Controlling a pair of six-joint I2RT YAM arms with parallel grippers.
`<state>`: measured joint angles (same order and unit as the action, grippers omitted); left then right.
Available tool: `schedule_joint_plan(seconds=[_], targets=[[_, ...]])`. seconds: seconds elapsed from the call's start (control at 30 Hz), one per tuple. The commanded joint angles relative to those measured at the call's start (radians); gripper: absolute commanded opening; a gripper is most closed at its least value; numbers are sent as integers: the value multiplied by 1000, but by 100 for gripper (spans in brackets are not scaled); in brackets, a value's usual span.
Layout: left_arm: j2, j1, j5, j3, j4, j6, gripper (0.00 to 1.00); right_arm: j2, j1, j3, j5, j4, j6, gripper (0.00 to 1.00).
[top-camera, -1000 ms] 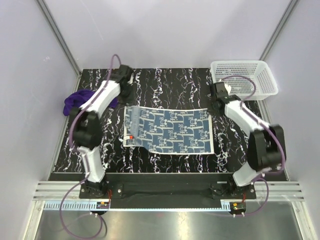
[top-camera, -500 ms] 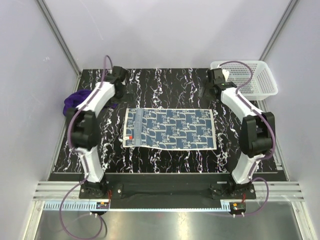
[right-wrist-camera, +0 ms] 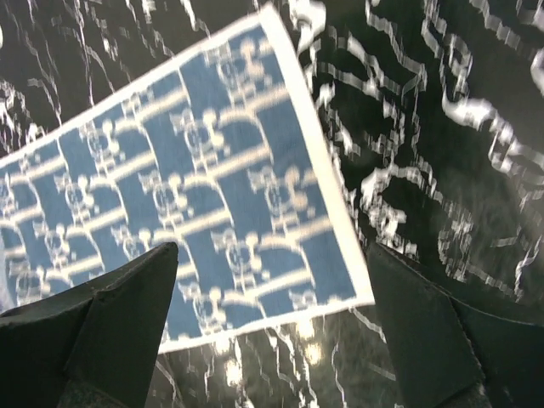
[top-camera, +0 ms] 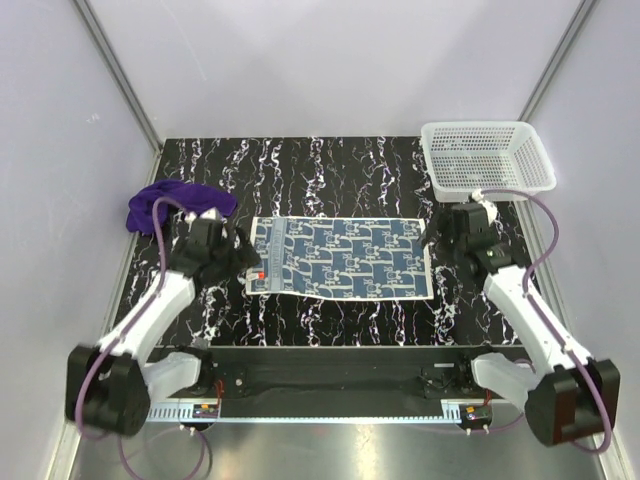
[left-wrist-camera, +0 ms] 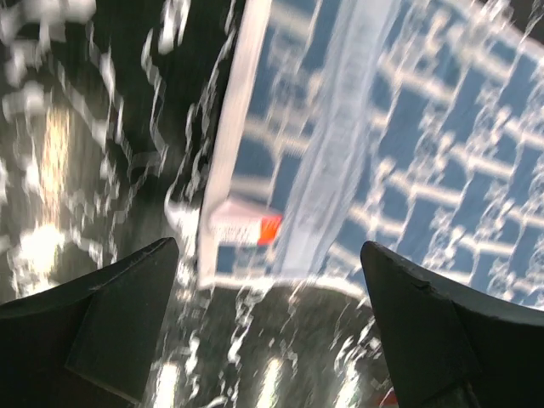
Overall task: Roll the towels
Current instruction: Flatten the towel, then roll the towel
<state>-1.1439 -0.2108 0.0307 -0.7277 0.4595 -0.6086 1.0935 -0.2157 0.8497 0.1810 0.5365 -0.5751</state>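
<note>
In the middle of the glossy black table [top-camera: 330, 165], whose top is veined with white like marble, the patterned towel [top-camera: 340, 258] is lying spread out flat as a wide rectangle. Its thin cloth is showing a blue-grey block print inside a pale border. A small red and white label [left-wrist-camera: 245, 229] is sticking out at its left edge, and a light band is running across the fabric near that end. The left gripper [left-wrist-camera: 272, 297] is hovering over that left edge with its dark, wedge-shaped fingers [left-wrist-camera: 119, 306] spread wide and holding nothing. The right gripper [right-wrist-camera: 272, 314] is hanging over the towel's right near corner, likewise released, its fingers apart above cloth and table. The purple towel [top-camera: 165, 203] is sitting crumpled in a soft heap at the table's far left edge. A white plastic mesh basket [top-camera: 487, 155] is standing at the far right corner.
</note>
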Motion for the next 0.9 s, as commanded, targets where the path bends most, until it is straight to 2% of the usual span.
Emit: schedule_joint_plan(seconds=[0.0, 0.07, 0.13, 0.23, 0.27, 0.37, 0.4, 0.5, 0.7, 0.87], targets=[[223, -25, -61, 85, -113, -72, 99, -140, 2, -67, -49, 6, -103, 100], [289, -29, -142, 126, -131, -65, 99, -216, 6, -145, -51, -27, -123, 100], [337, -22, -144, 175, -177, -107, 99, -303, 4, -179, -75, -67, -161, 100], [335, -1, -13, 180, -190, -106, 99, -345, 6, -193, -75, -34, -192, 100], [332, -1, -15, 180, -174, -123, 99, -340, 4, -186, -68, -11, -196, 100], [317, -2, -28, 195, -111, -180, 91, -282, 4, -182, -81, 25, -171, 100], [314, -1, -28, 214, -108, -186, 85, -247, 3, -179, -78, 39, -170, 100], [308, -1, -14, 240, -96, -217, 79, -205, 4, -173, -86, 40, -152, 100], [254, -1, -11, 266, -65, -272, 78, -189, 4, -176, -101, -16, -132, 100], [127, -2, 70, 293, -149, -290, 71, -120, 4, -147, -101, -24, -108, 100]])
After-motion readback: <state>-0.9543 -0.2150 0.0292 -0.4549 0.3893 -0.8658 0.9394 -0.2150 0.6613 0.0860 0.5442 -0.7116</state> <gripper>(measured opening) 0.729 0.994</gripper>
